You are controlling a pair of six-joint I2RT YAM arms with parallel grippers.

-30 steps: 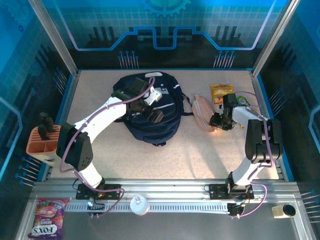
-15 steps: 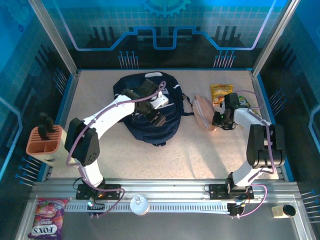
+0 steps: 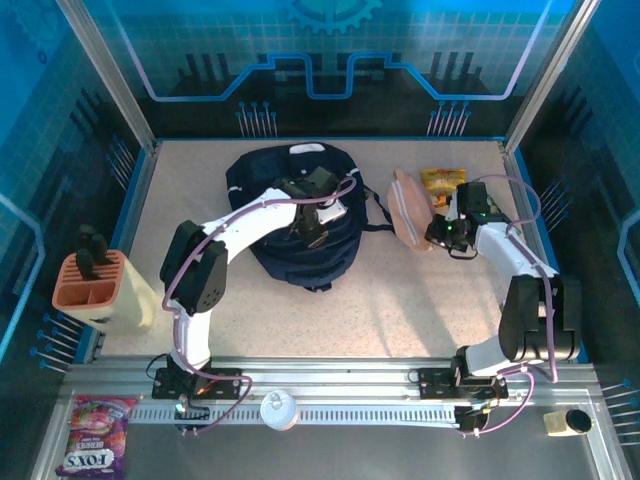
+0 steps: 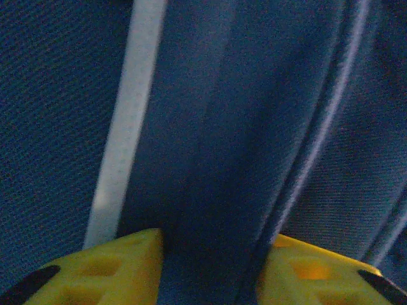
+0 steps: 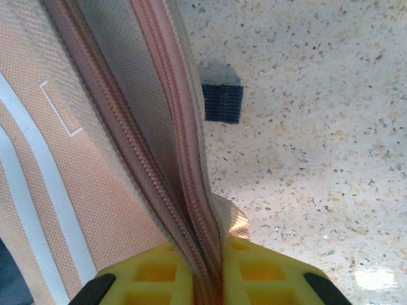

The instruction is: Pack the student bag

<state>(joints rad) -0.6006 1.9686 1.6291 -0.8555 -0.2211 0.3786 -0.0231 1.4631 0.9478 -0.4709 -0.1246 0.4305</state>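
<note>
Navy cloth of the student bag (image 3: 310, 262), flat on the table (image 3: 400, 310) toward the back, looks soft and floppy (probably light while unfilled); take it by a seam fold. Already the left gripper (image 4: 210, 254) is open around such a fold, while the right gripper (image 5: 206, 254) is closed tight on the zip edge of a peach pouch (image 5: 95, 159).

student bag (image 4: 210, 114) fabric, left gripper (image 4: 208, 260) open around fold

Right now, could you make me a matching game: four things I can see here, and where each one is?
1 dark navy fabric backpack
2 peach fabric zip pouch
3 yellow snack packet
4 orange plastic holder

A beside the left edge of the table
B pinched by the right gripper
C far right of the table
D beneath the left gripper

Pairs: 1-D, 2-B, 3-C, 4-A
</note>
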